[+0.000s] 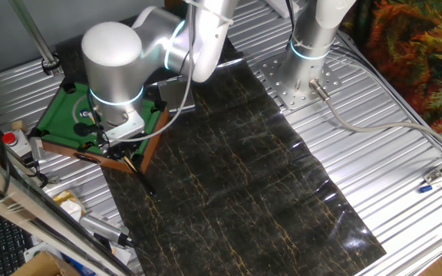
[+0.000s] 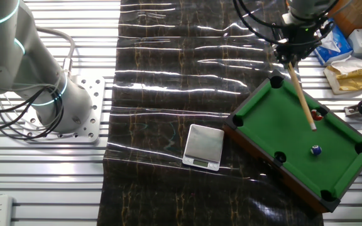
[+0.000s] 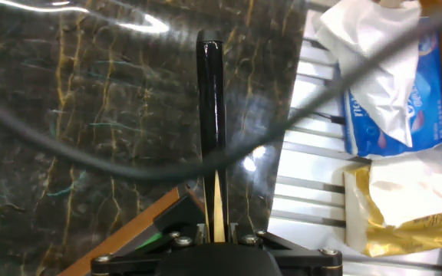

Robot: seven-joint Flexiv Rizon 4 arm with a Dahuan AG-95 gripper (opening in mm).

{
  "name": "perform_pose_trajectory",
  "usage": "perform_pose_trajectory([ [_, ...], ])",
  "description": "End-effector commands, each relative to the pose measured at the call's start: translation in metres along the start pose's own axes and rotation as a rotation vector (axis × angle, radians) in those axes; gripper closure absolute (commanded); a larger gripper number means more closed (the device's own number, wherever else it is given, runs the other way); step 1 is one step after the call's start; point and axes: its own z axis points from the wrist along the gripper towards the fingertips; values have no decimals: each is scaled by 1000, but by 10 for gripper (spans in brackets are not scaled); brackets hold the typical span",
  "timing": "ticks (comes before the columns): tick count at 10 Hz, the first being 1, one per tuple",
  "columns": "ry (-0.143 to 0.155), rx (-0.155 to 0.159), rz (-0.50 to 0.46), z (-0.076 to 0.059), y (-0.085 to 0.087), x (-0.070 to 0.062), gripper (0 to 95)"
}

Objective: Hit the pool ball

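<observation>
Green pool table — hand pinches cue, tip angled down toward blue ball.

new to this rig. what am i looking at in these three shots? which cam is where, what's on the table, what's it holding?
It is a single silver robot arm bolted to a ribbed metal table, and its end effector is shut on a wooden pool cue with a dark butt.

Two pictures come from fixed cameras on different sides of the table. The third comes from a camera on the hand, looking along the cue, so the black butt fills the middle of that view.

On the table lies a dark marbled mat. At its edge sits a small green-felt pool table with a wooden frame. A red ball lies right by the cue tip, and a blue ball sits further along the felt. A small silver digital scale rests on the mat, and tissue packets lie off to the side.
</observation>
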Motion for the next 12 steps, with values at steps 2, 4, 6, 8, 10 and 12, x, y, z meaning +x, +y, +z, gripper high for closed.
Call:
perform_pose_trajectory([
  [2,-11,-12,14,3,-5,0,950],
  [4,-26,-8,47,5,-7,0,950],
  [6,-73,7,99,3,-13,0,950],
  [8,-105,16,122,0,-18,1,950],
  [10,-128,23,129,-3,-21,4,950],
  [12,-130,32,131,-7,-23,8,950],
])
